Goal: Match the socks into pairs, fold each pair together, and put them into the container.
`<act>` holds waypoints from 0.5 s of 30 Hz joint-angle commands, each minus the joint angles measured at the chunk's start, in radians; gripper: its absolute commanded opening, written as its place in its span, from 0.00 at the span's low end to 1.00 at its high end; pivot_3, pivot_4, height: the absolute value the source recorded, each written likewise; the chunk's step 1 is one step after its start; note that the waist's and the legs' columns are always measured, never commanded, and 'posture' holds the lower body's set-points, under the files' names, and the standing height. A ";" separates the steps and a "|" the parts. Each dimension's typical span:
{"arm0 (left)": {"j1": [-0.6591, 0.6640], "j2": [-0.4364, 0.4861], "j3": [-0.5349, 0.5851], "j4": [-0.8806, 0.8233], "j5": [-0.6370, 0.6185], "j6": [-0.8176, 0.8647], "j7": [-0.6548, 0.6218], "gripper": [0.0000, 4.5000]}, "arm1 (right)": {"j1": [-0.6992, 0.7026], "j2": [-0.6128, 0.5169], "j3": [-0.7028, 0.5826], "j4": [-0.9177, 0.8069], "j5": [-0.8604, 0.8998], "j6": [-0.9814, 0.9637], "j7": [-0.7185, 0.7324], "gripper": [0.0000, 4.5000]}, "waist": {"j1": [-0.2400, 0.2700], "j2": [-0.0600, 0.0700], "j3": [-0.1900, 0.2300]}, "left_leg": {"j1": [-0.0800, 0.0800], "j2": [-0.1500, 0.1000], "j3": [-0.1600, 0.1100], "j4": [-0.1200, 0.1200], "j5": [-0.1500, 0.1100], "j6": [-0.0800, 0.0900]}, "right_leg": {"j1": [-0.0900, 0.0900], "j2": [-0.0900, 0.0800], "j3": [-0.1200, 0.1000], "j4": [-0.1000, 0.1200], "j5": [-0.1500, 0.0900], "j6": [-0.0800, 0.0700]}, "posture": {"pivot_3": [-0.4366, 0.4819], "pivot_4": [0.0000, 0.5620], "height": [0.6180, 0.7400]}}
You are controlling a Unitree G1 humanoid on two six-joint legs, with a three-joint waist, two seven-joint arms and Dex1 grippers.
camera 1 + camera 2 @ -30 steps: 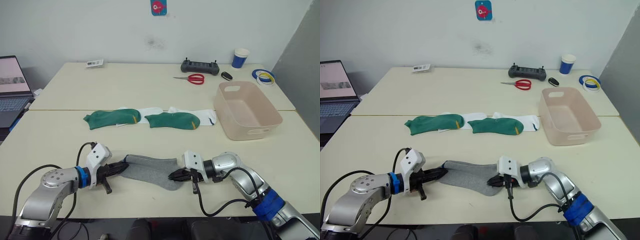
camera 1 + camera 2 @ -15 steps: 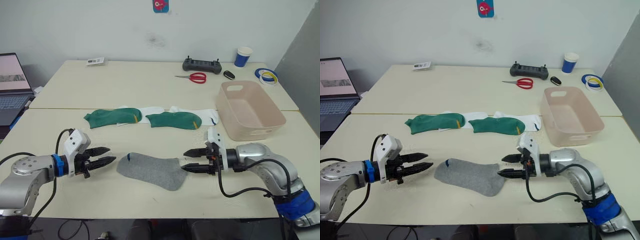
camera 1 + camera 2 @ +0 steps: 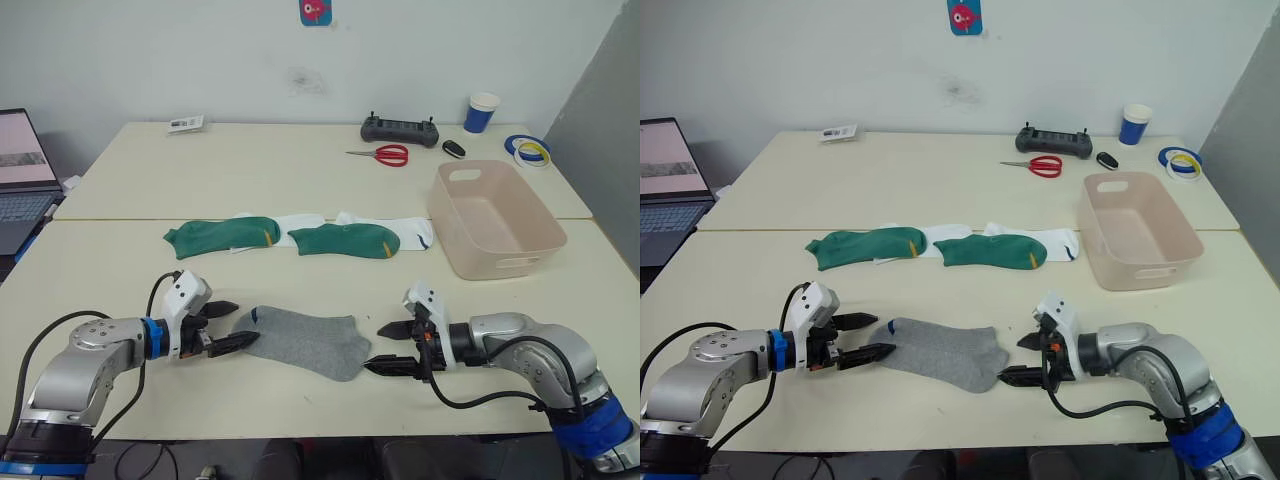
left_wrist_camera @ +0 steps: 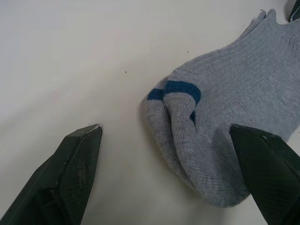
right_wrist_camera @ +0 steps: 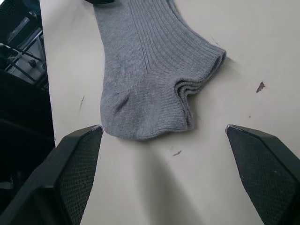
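- Left eye view: I have the grey socks [image 3: 303,340] stacked as one flat pair on the near table [image 3: 120,262]. A second ago both claws were closed on its two ends; half a second ago they had let go and drawn well apart. Now the left gripper [image 3: 228,324] sits spread at the toe end and the right gripper [image 3: 389,347] spread at the cuff end, each just beside the fabric, neither holding it. I judge the pairing done and the fold next.
- Right eye view: the green socks [image 3: 925,247] lie in a row further back, overlapping the white socks [image 3: 1062,240], all untouched. The container [image 3: 1140,232] stands empty to the right, well apart from the grey pair.
- Left wrist view: the toe end with its blue stripe lies between my wide-apart fingers [image 4: 75,164], not touching them.
- Right wrist view: the layered cuffs lie between the parted fingers [image 5: 79,164]; small specks mark the pale tabletop.
- Surroundings: a second table abuts behind, carrying scissors [image 3: 385,155], a controller [image 3: 400,130], a cup [image 3: 481,113] and tape rolls [image 3: 529,151]; a laptop [image 3: 22,170] sits at far left before a white wall.
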 commanded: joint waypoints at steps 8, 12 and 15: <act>-0.007 -0.011 -0.032 -0.016 0.000 0.037 0.001 0.38 | -0.063 0.092 0.028 0.058 0.049 0.087 -0.022 0.54 | -0.001 -0.001 0.000 | 0.000 0.000 0.000 0.000 0.000 0.000 | 0.000 0.000 0.000 0.000 0.000 0.000 | 0.48 0.27 1.00; 0.007 -0.019 -0.026 -0.032 -0.005 0.044 0.012 0.10 | -0.076 0.103 0.032 0.066 0.048 0.087 -0.028 0.22 | -0.001 0.000 0.000 | -0.001 0.000 0.000 0.000 0.000 0.000 | 0.000 0.000 0.000 0.000 0.000 0.000 | 0.48 0.27 1.00; 0.019 -0.025 -0.018 -0.048 -0.016 0.054 0.023 0.00 | -0.087 0.108 0.024 0.079 0.049 0.084 -0.031 0.00 | -0.001 0.000 0.000 | -0.001 0.000 0.000 0.000 0.000 0.000 | 0.000 -0.001 0.000 0.000 0.000 0.000 | 0.48 0.27 1.00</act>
